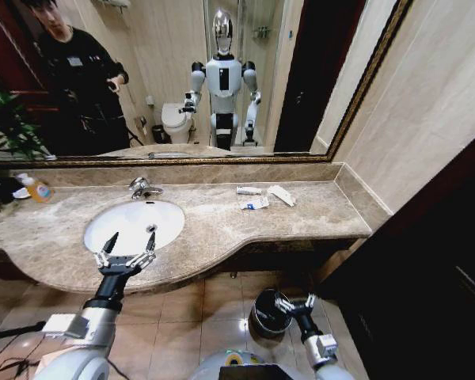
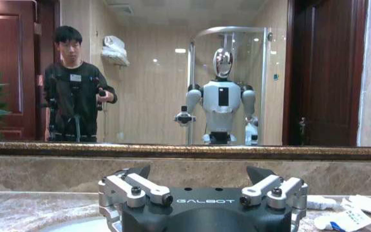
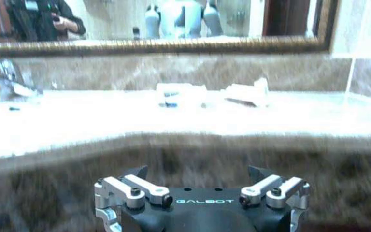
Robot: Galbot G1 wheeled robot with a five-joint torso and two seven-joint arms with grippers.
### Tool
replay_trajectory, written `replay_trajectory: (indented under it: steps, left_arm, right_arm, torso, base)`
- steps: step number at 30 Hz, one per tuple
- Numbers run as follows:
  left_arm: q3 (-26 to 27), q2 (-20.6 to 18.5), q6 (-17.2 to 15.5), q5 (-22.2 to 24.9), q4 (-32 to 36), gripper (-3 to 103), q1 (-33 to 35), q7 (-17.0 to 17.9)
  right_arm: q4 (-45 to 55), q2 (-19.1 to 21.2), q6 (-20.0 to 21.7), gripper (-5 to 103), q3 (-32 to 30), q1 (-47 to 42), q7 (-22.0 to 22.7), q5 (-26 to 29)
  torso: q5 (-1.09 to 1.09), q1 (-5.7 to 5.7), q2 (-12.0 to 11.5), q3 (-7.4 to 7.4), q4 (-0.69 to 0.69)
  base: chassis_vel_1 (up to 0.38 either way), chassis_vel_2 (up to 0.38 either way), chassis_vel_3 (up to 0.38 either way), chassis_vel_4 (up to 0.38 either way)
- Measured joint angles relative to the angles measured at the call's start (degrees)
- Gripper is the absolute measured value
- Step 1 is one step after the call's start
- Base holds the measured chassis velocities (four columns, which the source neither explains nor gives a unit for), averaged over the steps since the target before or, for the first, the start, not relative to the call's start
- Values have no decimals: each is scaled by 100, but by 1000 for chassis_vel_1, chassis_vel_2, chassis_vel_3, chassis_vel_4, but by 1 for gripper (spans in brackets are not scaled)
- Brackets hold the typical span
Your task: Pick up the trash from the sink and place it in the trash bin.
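The white oval sink (image 1: pixel 134 224) with its chrome tap (image 1: pixel 142 188) is set in a marble countertop (image 1: pixel 317 212). The trash lies on the counter to the right of the basin: a small white tube (image 1: pixel 248 190), a sachet (image 1: pixel 255 203) and a white packet (image 1: pixel 282 195). My left gripper (image 1: pixel 131 242) hovers open over the sink's front rim, holding nothing. In the left wrist view it (image 2: pixel 200 173) faces the mirror, with the sachet (image 2: pixel 347 220) off to one side. My right gripper (image 1: pixel 294 303) hangs open below the counter, beside the dark trash bin (image 1: pixel 265 313).
An orange-yellow bottle (image 1: pixel 36 188) stands at the counter's far left, next to a plant (image 1: pixel 4 127). A large mirror (image 1: pixel 222 79) backs the counter. A dark cabinet (image 1: pixel 427 269) closes off the right side. Tiled floor (image 1: pixel 214 305) lies under the counter's front edge.
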State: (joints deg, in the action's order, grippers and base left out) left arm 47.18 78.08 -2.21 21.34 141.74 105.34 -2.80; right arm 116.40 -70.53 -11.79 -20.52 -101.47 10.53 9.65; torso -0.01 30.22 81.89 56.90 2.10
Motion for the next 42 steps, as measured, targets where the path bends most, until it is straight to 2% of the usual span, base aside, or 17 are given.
replay_trajectory:
  steps: [4, 6, 9, 10, 14, 23, 31, 38, 42]
  left_arm:
    - [0, 0, 0, 0, 0, 100, 0, 0]
    - [0, 0, 0, 0, 0, 100, 0, -1]
    - [0, 0, 0, 0, 0, 100, 0, 0]
    - [0, 0, 0, 0, 0, 100, 0, 0]
    - [0, 0, 0, 0, 0, 100, 0, 0]
    - [0, 0, 0, 0, 0, 100, 0, 0]
    - [0, 0, 0, 0, 0, 100, 0, 0]
    - [0, 0, 0, 0, 0, 100, 0, 0]
    - [0, 0, 0, 0, 0, 100, 0, 0]
  right_arm:
    - [518, 1, 724, 100, 233, 699, 83, 10]
    - [572, 10, 830, 100, 263, 809, 78, 30]
    - [672, 109, 1422, 100, 483, 1455, -16, 177]
    - [672, 109, 1422, 100, 483, 1455, -16, 177]
    - [357, 233, 1870, 100, 629, 2228, -318, 503]
    - [-656, 435, 2021, 100, 877, 3728, -753, 1348]
    - [-1603, 487, 1896, 100, 1282, 4606, -864, 1517]
    - [-2486, 281, 1755, 100, 1487, 5320, -920, 1565]
    - [-2580, 225, 1780, 100, 1563, 5510, -917, 1556]
  torso:
    - [1, 0, 0, 0, 1]
    - [1, 0, 0, 0, 2]
    - [1, 0, 0, 0, 1]
    - [1, 0, 0, 0, 1]
    - [0, 0, 0, 1, 1]
    - [1, 1, -1, 1, 1]
    - [1, 1, -1, 1, 1]
    - [0, 1, -1, 1, 1]
    - [0, 1, -1, 0, 1]
  base:
    - [0, 0, 0, 0]
    - [0, 0, 0, 0]
    - [0, 0, 0, 0]
    - [0, 0, 0, 0]
    - [0, 0, 0, 0]
    - [0, 0, 0, 0]
    - [0, 0, 0, 0]
    - [0, 0, 0, 0]
    - [0, 0, 0, 0]
